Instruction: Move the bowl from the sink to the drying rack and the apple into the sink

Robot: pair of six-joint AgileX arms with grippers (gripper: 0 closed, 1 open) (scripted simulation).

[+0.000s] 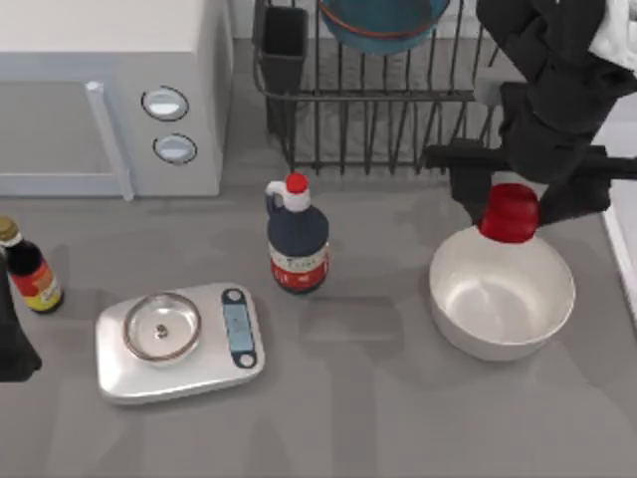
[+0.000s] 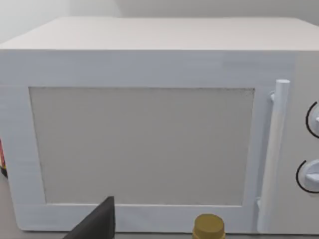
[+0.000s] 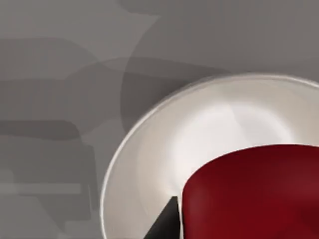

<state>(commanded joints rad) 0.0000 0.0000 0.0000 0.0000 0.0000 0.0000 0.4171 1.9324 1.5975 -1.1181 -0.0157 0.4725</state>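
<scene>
The apple (image 1: pixel 510 212) is pinched in the right gripper (image 1: pixel 513 204), above the white bowl's (image 1: pixel 503 299) far rim. One apple, one teal bowl (image 1: pixel 383 25) in the drying rack (image 1: pixel 378 110), and two bottles are counted.

Soft, even light falls from overhead, and the grey table (image 1: pixel 398 398) carries only faint, blurred shadows beneath the things on it. A mild sheen lies inside the white bowl (image 1: pixel 503 299) and on the scale's (image 1: pixel 179 344) metal plate, without harsh glare.
</scene>
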